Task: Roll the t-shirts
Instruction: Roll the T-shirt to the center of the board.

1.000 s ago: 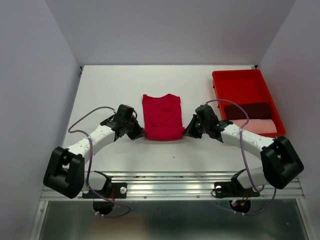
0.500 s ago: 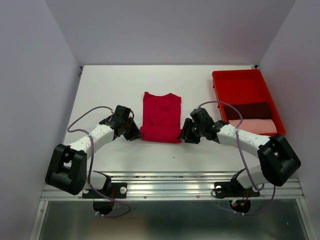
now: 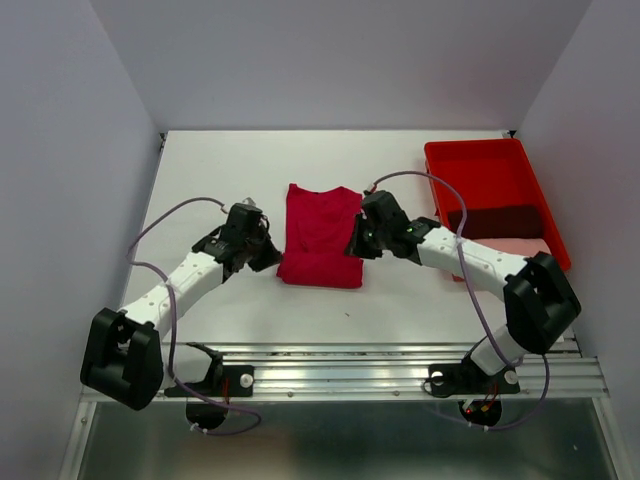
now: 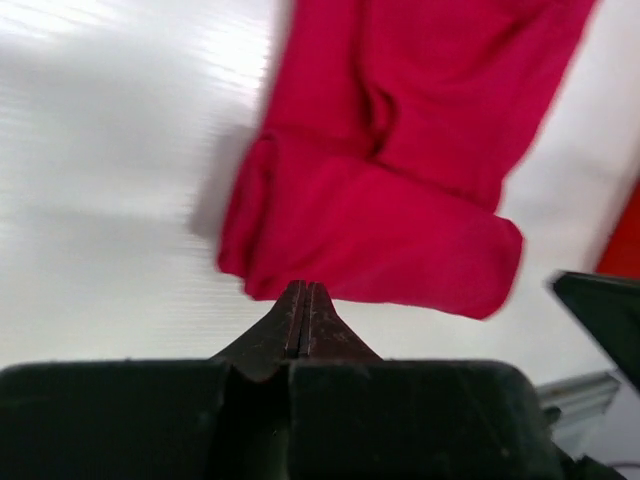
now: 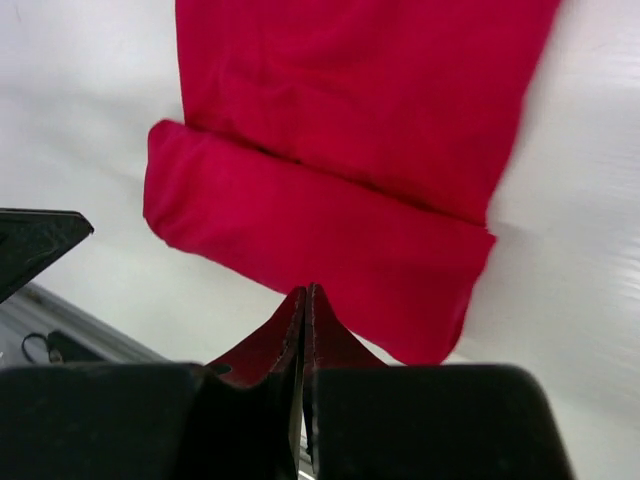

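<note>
The crimson t-shirt (image 3: 320,232) lies flat mid-table, its near edge turned over into a short roll (image 4: 380,250) (image 5: 310,225). My left gripper (image 3: 274,262) is shut at the roll's left end; in the left wrist view its tips (image 4: 305,288) meet just short of the cloth with nothing between them. My right gripper (image 3: 353,246) is shut at the shirt's right edge; its tips (image 5: 307,291) hover above the roll and no cloth is pinched. A dark maroon t-shirt (image 3: 495,219) and a pale pink one (image 3: 522,246) lie rolled in the tray.
The red plastic tray (image 3: 478,168) stands at the back right, close to my right forearm. White walls close in the table on the left, right and back. A metal rail (image 3: 340,362) runs along the near edge by the arm bases.
Both grippers let go of the shirt's near edge and shut again empty. The right gripper has moved left and further back along the shirt's right edge; the left has barely moved.
</note>
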{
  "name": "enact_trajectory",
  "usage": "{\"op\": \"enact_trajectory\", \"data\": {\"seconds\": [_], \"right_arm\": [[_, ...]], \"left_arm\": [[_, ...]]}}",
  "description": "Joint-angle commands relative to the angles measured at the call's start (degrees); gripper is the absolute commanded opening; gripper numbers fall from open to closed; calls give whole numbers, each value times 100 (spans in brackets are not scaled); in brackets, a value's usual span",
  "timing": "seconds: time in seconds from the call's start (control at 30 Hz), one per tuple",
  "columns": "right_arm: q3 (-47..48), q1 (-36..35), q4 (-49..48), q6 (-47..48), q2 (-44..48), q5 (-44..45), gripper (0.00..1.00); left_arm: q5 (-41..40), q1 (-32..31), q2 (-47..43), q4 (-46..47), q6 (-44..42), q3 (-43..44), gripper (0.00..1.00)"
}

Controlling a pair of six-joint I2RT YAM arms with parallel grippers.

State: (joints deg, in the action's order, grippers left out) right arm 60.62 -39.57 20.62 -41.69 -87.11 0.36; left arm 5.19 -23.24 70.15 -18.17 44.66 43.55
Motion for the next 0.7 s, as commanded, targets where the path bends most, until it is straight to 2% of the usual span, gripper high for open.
{"op": "enact_trajectory", "data": {"seconds": [0.0, 0.13, 0.37, 0.5, 0.67], "right_arm": [[73, -95, -839, -145, -489, -993, 3], [117, -95, -1376, -357, -1008, -1380, 3], [-33, -95, -1377, -313, -1703, -968, 2], [-68, -95, -1166, -199, -1696, -775, 1], [28, -95, -727, 213, -1265, -450, 1]], "left_arm": [[386, -468, 120, 577, 138, 320, 0], [799, -681, 552, 1192, 376, 198, 0], [686, -673, 1386, 1913, 429, -127, 0], [632, -664, 1931, 1888, 262, -66, 0], [361, -655, 1836, 1363, -54, 267, 0]]}}
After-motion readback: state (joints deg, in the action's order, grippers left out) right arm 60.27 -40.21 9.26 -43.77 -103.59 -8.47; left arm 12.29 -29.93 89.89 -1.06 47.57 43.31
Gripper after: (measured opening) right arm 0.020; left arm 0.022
